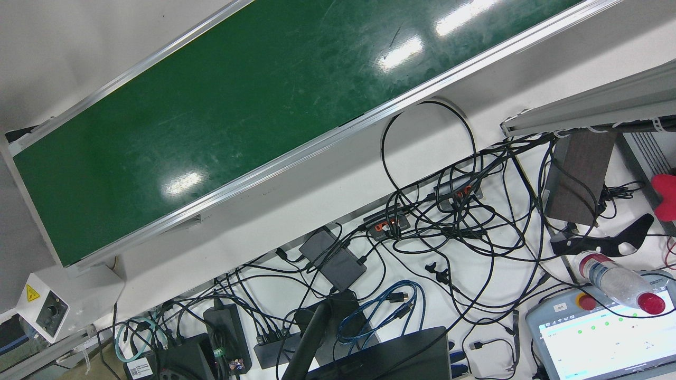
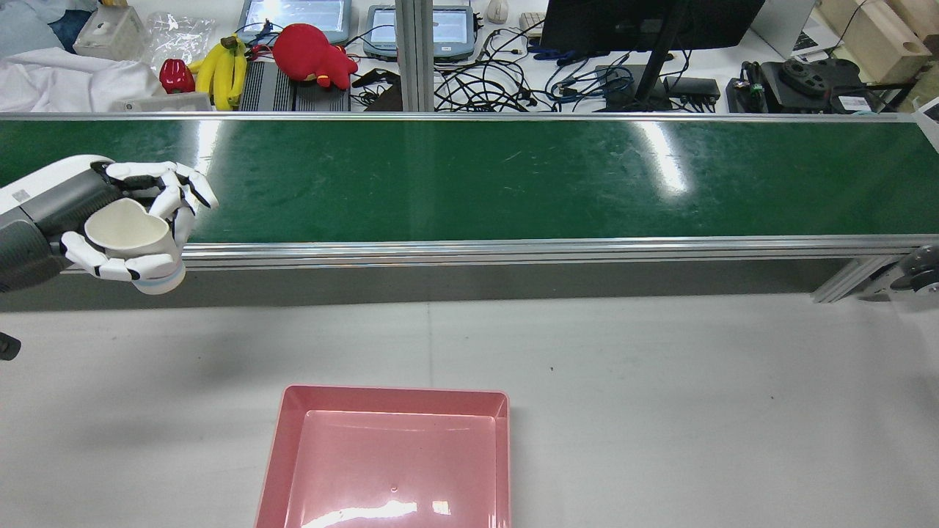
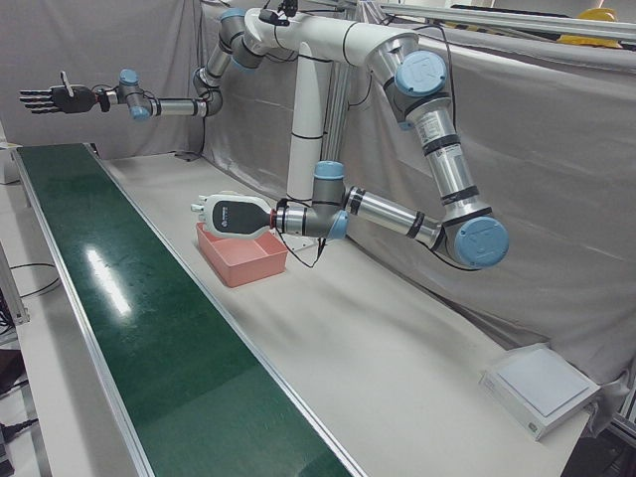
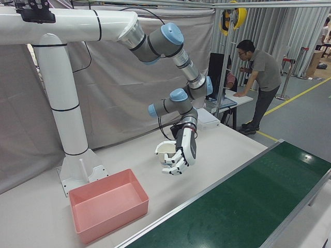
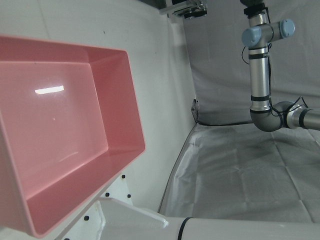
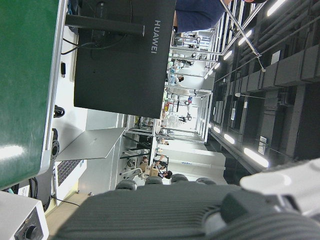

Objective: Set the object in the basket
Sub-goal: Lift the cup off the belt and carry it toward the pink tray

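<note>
My left hand [image 2: 139, 220] is shut on a white cup [image 2: 126, 227] and holds it upright in the air over the near rail of the green belt, at the far left of the rear view. It also shows in the right-front view [image 4: 178, 155] with the cup [image 4: 166, 149], and from the back in the left-front view [image 3: 229, 214]. The pink basket [image 2: 389, 455] sits empty on the white table, to the right of and nearer than that hand; it also shows in the left hand view [image 5: 65, 125]. My right hand [image 3: 45, 99] is open, raised high at the far end of the belt.
The green conveyor belt [image 2: 513, 176] runs across the station with aluminium rails. Behind it a desk holds cables, a monitor [image 2: 645, 22], bananas [image 2: 220, 70] and a red plush toy [image 2: 312, 55]. A person [image 4: 258, 77] stands by the desk.
</note>
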Robot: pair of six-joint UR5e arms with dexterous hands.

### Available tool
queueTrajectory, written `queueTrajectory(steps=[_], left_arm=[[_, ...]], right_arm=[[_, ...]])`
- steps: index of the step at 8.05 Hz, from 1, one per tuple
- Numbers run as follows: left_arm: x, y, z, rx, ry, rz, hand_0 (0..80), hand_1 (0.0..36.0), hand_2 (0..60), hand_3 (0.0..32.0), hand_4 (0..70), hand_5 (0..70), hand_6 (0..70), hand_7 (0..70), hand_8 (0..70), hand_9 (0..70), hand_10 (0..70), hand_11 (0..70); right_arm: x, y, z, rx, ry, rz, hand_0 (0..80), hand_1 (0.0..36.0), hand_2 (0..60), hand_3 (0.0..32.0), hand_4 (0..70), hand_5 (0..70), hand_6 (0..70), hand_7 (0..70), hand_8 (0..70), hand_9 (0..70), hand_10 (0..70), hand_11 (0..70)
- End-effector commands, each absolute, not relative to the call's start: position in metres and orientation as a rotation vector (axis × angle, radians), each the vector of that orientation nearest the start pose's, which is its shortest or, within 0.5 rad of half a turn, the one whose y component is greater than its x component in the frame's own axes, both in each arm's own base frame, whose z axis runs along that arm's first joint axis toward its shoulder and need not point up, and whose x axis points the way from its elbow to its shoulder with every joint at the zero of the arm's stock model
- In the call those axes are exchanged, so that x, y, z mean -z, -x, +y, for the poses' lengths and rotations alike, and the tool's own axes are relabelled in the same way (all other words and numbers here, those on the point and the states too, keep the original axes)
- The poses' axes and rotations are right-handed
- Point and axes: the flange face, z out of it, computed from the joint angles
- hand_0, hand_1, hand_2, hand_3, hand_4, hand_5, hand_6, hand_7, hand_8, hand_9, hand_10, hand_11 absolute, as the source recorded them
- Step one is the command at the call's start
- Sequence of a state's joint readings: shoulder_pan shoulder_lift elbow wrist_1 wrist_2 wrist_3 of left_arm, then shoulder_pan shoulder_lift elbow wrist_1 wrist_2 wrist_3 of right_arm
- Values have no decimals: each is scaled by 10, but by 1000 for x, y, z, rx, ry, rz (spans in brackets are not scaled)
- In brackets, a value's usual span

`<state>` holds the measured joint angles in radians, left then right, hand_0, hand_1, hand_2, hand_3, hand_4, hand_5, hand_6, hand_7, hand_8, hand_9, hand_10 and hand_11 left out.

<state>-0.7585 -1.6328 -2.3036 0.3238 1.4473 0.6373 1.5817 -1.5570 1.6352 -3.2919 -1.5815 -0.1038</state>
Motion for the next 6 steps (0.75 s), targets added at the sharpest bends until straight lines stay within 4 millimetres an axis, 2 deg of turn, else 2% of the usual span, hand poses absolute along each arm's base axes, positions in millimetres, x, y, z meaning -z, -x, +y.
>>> queueTrajectory(steps=[1, 2, 3, 4, 5, 6], left_arm=[[-317, -287, -360, 991, 182, 2197, 548, 193, 350, 0, 407, 700, 232, 434, 425, 555, 378, 539], [-315, -315, -339, 971, 196, 2179, 541, 188, 353, 0, 413, 700, 234, 434, 424, 554, 379, 539], [-319, -340, -315, 1001, 226, 2159, 532, 186, 379, 0, 426, 700, 235, 431, 421, 549, 379, 538], [-323, -355, -299, 998, 194, 2132, 526, 190, 408, 0, 447, 700, 226, 396, 395, 512, 361, 516], [-328, -372, -285, 977, 174, 2108, 514, 176, 400, 0, 487, 700, 224, 361, 372, 481, 343, 490], [-340, -389, -274, 997, 168, 2079, 507, 170, 403, 0, 496, 700, 227, 356, 370, 478, 340, 486]], right_arm=[[-663, -138, -487, 2353, 115, 2189, 0, 0, 0, 0, 0, 0, 0, 0, 0, 0, 0, 0], [-663, -137, -488, 2353, 112, 2189, 0, 0, 0, 0, 0, 0, 0, 0, 0, 0, 0, 0], [-663, -137, -488, 2354, 113, 2190, 0, 0, 0, 0, 0, 0, 0, 0, 0, 0, 0, 0], [-664, -137, -487, 2355, 112, 2188, 0, 0, 0, 0, 0, 0, 0, 0, 0, 0, 0, 0], [-663, -137, -488, 2354, 113, 2190, 0, 0, 0, 0, 0, 0, 0, 0, 0, 0, 0, 0], [-663, -137, -488, 2354, 113, 2190, 0, 0, 0, 0, 0, 0, 0, 0, 0, 0, 0, 0]])
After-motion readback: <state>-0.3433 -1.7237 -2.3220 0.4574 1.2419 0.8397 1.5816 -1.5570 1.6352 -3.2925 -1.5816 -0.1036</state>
